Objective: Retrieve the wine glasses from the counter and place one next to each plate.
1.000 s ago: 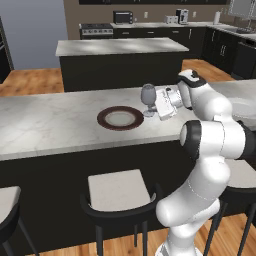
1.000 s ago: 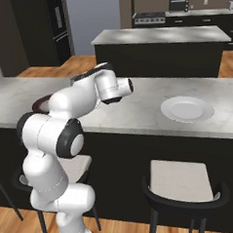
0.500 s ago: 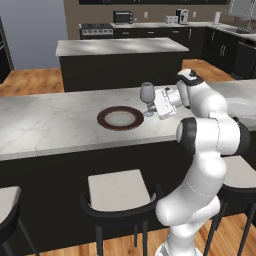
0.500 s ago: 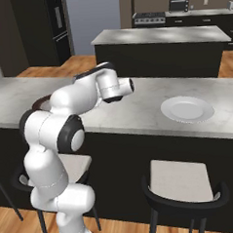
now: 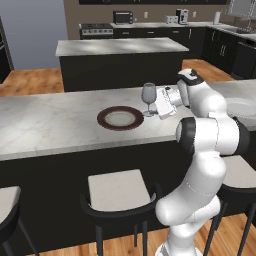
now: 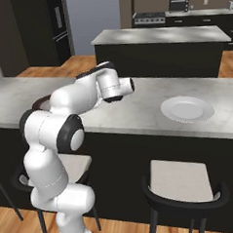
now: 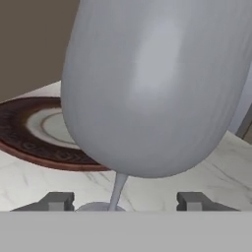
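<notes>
One wine glass (image 5: 148,95) stands upright on the long bar top (image 5: 50,125), just right of the plate with the dark brown rim (image 5: 120,118). My gripper (image 5: 157,102) reaches in from the right at the glass. In the hand view the grey bowl of the wine glass (image 7: 152,88) looms close, its thin stem rising between my spread fingertips (image 7: 56,201). The gripper (image 7: 125,202) is open, its jaws clear of the stem on both sides. The brown-rimmed plate (image 7: 39,142) lies behind the glass. The plain white plate (image 6: 186,109) lies further right on the same top.
Stools (image 5: 120,192) stand along the near side of the bar top. A dark island (image 5: 117,47) stands behind it across a wooden floor. The counter (image 5: 150,24) with appliances runs along the back wall. My own arm (image 6: 64,102) covers part of the bar top.
The jaws have opened and let go of the wine glass, which now stands on its own beside the brown-rimmed plate. The arm has barely moved.
</notes>
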{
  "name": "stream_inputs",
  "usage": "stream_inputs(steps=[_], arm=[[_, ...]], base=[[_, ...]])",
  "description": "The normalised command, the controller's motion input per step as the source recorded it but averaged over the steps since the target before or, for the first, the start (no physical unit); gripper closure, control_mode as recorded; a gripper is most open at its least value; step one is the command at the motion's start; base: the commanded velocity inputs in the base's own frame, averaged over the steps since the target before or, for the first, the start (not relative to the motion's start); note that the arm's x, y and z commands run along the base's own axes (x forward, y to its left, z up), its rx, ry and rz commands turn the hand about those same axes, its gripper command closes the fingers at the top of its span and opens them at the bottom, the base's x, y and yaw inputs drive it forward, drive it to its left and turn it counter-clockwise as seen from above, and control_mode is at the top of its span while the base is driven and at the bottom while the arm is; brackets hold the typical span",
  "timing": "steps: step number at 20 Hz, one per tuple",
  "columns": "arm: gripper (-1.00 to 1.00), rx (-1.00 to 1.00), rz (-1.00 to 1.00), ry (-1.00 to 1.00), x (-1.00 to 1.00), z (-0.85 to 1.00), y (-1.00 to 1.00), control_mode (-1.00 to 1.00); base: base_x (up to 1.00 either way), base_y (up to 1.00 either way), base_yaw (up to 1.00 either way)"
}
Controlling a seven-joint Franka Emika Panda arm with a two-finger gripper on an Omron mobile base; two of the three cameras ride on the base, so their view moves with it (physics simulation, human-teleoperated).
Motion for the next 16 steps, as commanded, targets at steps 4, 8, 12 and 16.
stream_inputs(steps=[4,8,12,16], arm=[[-1.00,0.00,0.00,-0.05,0.00,0.00,-0.02,-1.00],[-1.00,0.00,0.00,0.00,0.00,0.01,-0.11,-1.00],[-1.00,0.00,-0.02,0.03,0.00,0.19,-0.19,-1.00],[-1.00,0.00,-0.10,0.01,-0.20,0.28,-0.43,-1.00]], base=[[0.00,0.00,0.00],[0.00,0.00,0.00],[0.00,0.00,0.00],[0.00,0.00,0.00]])
